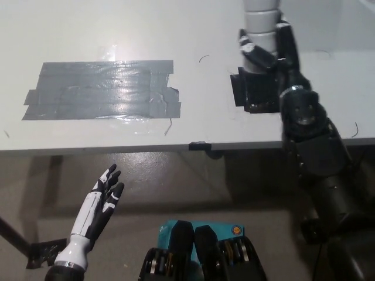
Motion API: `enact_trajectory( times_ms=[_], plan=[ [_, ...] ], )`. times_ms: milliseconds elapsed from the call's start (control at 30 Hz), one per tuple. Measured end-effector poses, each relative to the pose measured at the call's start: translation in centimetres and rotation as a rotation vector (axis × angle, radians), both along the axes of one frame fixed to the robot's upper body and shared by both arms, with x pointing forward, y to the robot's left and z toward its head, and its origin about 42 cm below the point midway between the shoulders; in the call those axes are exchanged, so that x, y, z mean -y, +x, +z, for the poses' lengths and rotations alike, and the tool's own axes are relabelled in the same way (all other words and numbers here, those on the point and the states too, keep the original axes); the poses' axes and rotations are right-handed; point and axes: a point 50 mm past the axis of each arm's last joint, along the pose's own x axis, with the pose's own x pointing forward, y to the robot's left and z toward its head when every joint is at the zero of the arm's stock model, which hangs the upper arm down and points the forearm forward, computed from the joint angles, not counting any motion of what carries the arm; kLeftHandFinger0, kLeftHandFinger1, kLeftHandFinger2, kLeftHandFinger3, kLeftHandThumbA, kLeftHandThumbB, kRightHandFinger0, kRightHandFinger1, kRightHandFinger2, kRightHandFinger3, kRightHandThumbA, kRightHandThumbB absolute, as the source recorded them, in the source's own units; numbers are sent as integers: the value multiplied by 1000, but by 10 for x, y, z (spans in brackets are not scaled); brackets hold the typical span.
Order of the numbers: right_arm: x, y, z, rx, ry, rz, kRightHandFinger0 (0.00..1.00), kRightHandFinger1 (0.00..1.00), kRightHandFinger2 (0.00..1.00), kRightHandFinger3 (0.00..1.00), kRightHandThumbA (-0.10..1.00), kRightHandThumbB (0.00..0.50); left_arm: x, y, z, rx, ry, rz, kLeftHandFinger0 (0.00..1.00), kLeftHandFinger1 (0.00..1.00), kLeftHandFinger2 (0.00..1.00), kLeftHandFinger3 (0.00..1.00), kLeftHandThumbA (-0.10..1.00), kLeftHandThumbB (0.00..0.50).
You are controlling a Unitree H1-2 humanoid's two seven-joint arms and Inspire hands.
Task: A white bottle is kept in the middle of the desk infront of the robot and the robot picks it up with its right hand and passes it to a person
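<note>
Bottle (261,26) upright, clear of desk (193,35), above black tape patch (253,92), top cropped. Right hand (272,50) wrapped shut around it. Left hand (102,202) idle, fingers spread, below desk edge. Step: carry. Next: extend toward person; none visible.

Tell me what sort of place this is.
Probably a robot test bench in a lab or workshop: a plain white desk carries a patch of grey tape strips and a black tape marker, and the right hand holds a white bottle above it.
</note>
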Motion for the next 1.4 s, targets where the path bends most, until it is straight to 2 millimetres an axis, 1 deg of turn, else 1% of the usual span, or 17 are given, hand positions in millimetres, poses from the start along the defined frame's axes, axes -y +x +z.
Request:
enact_trajectory(
  times_ms=[100,133,267,433,500,567,700,800,833,933,1100,1233,1267,1300,1333,1367,1400],
  plan=[
    [-13,0,-2,-20,-28,30,40,518,889,906,-100,156,0,0,0,0,0,0,990,1000,1000,1000,887,117],
    [-18,0,-5,-35,-41,40,41,520,889,899,-100,164,0,0,0,0,0,0,992,1000,1000,1000,889,116],
    [-29,8,-7,-89,-89,54,26,510,879,870,-100,155,0,1,0,2,1,-1,1000,1000,1000,1000,882,104],
    [-31,20,-11,-168,-152,43,18,520,883,874,-100,149,0,1,1,4,0,-1,992,1000,1000,1000,883,111],
    [-32,23,-14,-197,-173,38,4,509,863,853,-100,157,0,1,1,4,0,-1,992,1000,1000,1000,877,113],
    [-32,23,-19,-223,-190,36,0,495,831,818,-100,160,0,1,1,3,1,-1,989,1000,1000,1000,879,115],
    [-35,22,-32,-275,-213,36,13,516,843,810,-100,164,0,2,1,4,1,-2,985,1000,1000,1000,874,108],
    [-35,21,-38,-293,-222,35,0,499,830,794,-100,163,0,2,1,4,1,-2,990,1000,1000,1000,870,102],
    [-36,20,-38,-295,-223,35,12,515,849,811,-100,150,0,2,1,4,1,-2,993,1000,1000,1000,867,97],
    [-36,20,-39,-295,-224,35,10,513,852,810,-100,156,0,2,1,3,1,-2,991,1000,1000,1000,848,97],
    [-37,20,-38,-292,-224,38,48,581,910,837,-100,155,0,2,2,4,1,-3,985,1000,1000,1000,872,94],
    [-38,20,-37,-289,-223,40,40,578,919,861,-100,150,0,2,2,5,1,-3,990,1000,1000,1000,859,102],
    [-39,20,-37,-288,-223,41,83,630,970,912,-100,165,0,2,2,5,1,-3,994,1000,1000,1000,859,109],
    [-40,21,-35,-286,-223,42,113,650,978,900,-100,167,0,2,2,5,1,-3,995,1000,1000,1000,859,109],
    [-40,21,-34,-284,-223,43,263,813,1000,1000,-100,206,0,2,2,5,1,-3,996,1000,1000,1000,860,107],
    [-41,22,-32,-279,-223,44,380,886,1000,988,-100,211,0,2,2,5,1,-3,997,1000,1000,1000,860,107],
    [-42,22,-30,-276,-223,45,536,839,1000,1000,118,285,0,2,2,5,1,-3,1000,1000,1000,1000,859,112]
  ],
)
